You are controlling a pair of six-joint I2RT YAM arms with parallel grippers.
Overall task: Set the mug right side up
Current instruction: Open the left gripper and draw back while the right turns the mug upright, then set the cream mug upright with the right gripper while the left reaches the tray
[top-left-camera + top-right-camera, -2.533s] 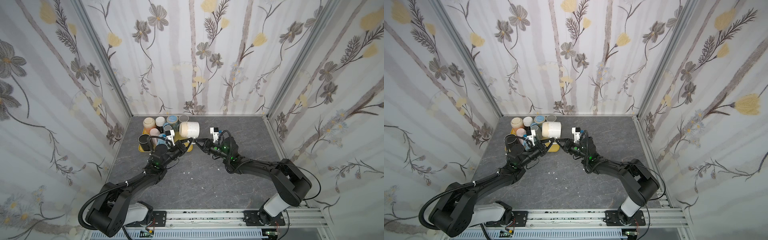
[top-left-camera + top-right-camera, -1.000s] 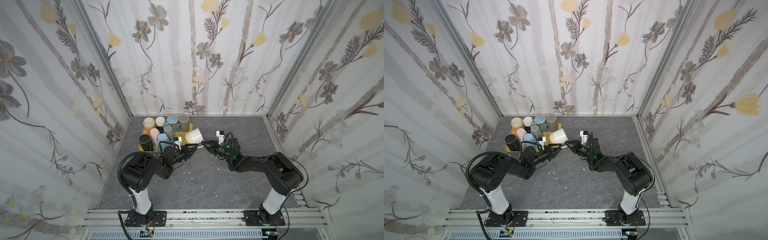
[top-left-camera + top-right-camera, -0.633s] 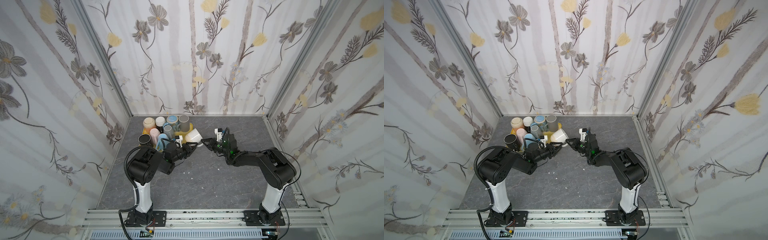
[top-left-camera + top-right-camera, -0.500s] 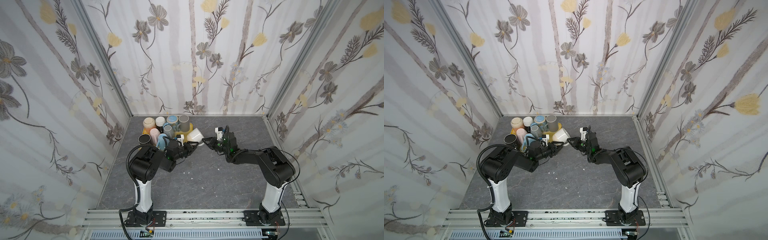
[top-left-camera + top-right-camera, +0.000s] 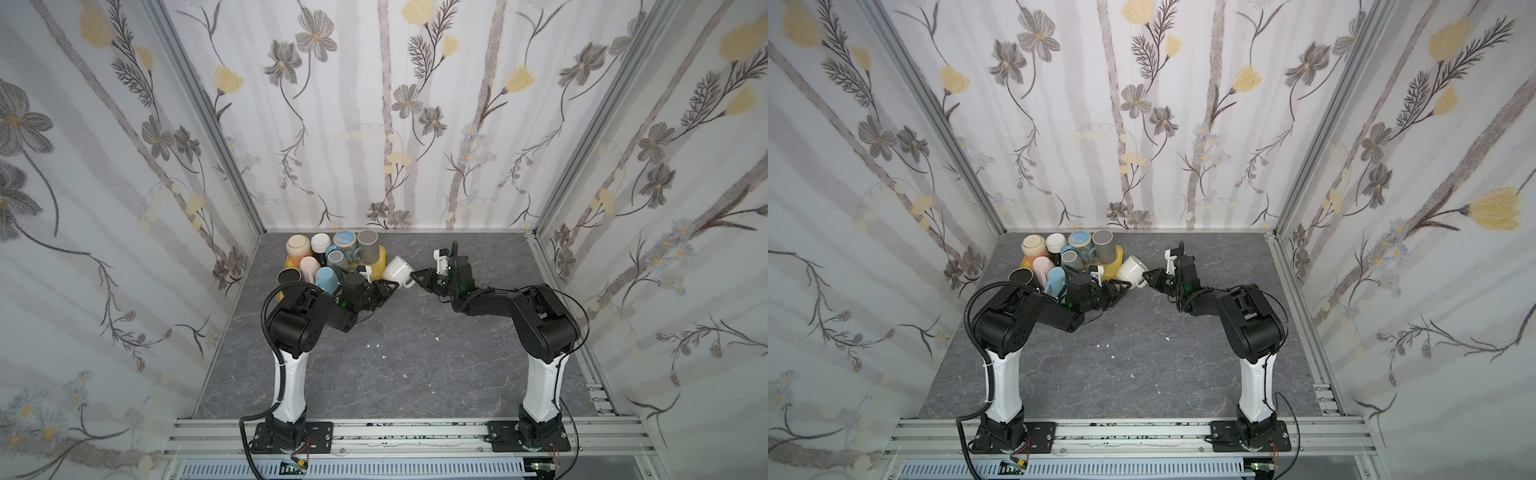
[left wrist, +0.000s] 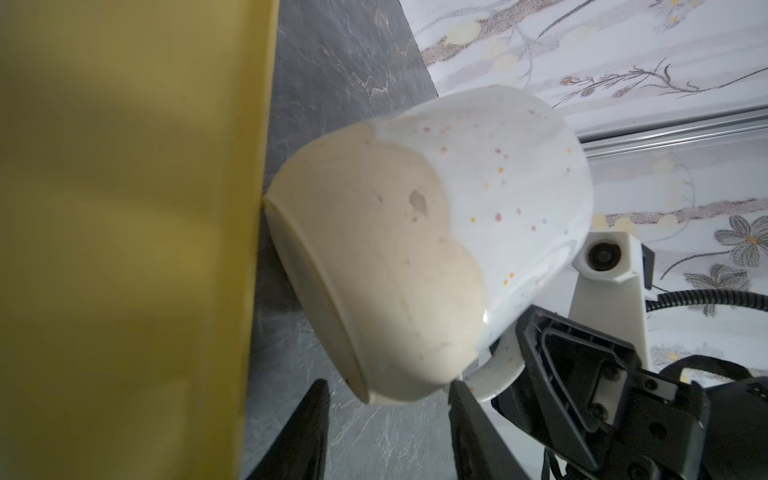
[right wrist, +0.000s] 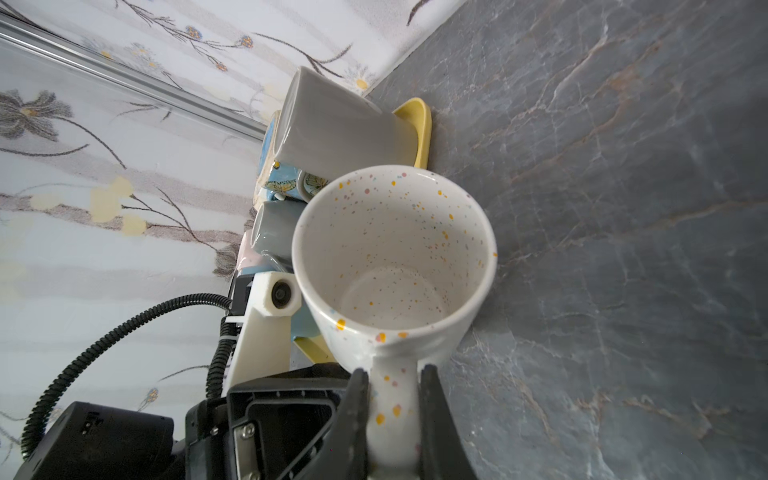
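- I see the grey marbled tabletop (image 5: 395, 353) with a flat yellow plastic tray (image 5: 379, 258) of crowded mugs at its back left.
- My white speckled ceramic mug (image 5: 397, 269) sits tilted just beside the tray's right edge, base against the tray in the left wrist view, mouth facing my right arm.
- My right gripper (image 7: 394, 409) is clamped on the mug's handle (image 7: 390, 399).
- My left gripper (image 6: 388, 419) stands partly apart below the mug's base, gripping nothing.
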